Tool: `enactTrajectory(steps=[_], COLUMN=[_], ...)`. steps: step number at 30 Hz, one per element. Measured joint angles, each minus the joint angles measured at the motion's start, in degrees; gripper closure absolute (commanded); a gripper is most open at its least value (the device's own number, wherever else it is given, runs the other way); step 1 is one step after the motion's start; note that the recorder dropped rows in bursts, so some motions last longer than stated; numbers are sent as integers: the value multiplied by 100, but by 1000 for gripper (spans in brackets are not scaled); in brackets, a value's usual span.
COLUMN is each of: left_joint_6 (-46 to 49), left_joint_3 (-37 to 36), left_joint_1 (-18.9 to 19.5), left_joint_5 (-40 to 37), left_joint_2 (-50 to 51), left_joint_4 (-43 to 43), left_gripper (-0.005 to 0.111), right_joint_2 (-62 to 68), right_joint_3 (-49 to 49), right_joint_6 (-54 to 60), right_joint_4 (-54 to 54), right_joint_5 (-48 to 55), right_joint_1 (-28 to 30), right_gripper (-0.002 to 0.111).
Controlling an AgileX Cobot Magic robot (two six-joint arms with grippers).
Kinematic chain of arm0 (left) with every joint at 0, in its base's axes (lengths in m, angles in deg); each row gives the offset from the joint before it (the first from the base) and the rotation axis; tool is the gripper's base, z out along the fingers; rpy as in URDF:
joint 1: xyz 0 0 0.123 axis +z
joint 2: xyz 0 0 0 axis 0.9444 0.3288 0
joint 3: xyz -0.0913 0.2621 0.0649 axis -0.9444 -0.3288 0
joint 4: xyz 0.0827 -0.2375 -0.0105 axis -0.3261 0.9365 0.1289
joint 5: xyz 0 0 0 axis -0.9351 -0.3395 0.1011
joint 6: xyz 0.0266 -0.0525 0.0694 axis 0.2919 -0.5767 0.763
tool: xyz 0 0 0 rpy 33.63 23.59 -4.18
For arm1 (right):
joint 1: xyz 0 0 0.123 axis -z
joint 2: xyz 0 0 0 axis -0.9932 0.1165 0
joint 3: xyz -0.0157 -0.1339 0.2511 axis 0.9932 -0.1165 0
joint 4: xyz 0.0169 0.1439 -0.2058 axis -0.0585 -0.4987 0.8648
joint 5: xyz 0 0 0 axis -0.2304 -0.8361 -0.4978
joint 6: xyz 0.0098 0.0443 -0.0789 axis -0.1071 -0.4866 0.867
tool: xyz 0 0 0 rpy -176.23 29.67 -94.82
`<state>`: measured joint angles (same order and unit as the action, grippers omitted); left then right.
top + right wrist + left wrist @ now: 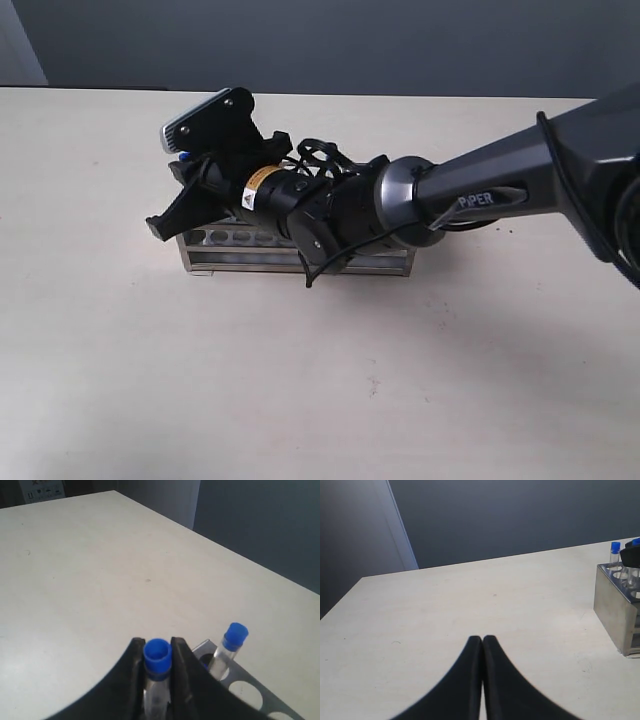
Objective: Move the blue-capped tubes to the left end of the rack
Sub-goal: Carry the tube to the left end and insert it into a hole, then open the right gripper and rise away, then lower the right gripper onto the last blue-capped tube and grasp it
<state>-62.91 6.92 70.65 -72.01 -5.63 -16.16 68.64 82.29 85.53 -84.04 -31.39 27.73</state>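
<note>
At the left end of the rack (300,262), centre-left of the exterior frame, the right gripper (157,647) is clamped on a blue-capped tube (157,657). The tube is upright, its long axis in line with the end holes below; whether it is seated I cannot tell. A second blue-capped tube (229,647) stands just beside it. The left gripper (482,645), fingers pressed together and empty, hangs over the table (300,400) apart from the rack, so the right arm is nearer.

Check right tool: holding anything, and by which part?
The right tool grips a blue-capped tube by its capped top end. The left tool is shut, holding nothing.
</note>
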Motion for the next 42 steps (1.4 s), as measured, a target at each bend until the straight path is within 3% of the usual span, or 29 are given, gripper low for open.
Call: enactTrajectory(steps=[1,3,12,17,22,26,31,42], left_joint_6=[0,0,0,0,0,0,0,0], left_joint_3=[0,0,0,0,0,0,0,0], left_joint_1=[0,0,0,0,0,0,0,0], left_joint_5=[0,0,0,0,0,0,0,0], left_joint_2=[0,0,0,0,0,0,0,0], left_joint_4=[0,0,0,0,0,0,0,0], left_gripper=[106,106,106,106,106,106,106,106], right_joint_2=[0,0,-260,-1490,-1998,-2071,-2016,-1370], right_joint_3=[0,0,0,-67,-564,-1149,-1626,-1684], right_joint_6=[0,0,355,3043,4343,4207,3996,2623], right_joint_4=[0,0,-384,-2448,-3895,-4160,-4176,-3211], right_joint_5=[0,0,55,-88,-345,-353,-326,-510], right_joint_1=[0,0,0,0,157,495,742,741], right_gripper=[83,80,80,80,71,62,62,62])
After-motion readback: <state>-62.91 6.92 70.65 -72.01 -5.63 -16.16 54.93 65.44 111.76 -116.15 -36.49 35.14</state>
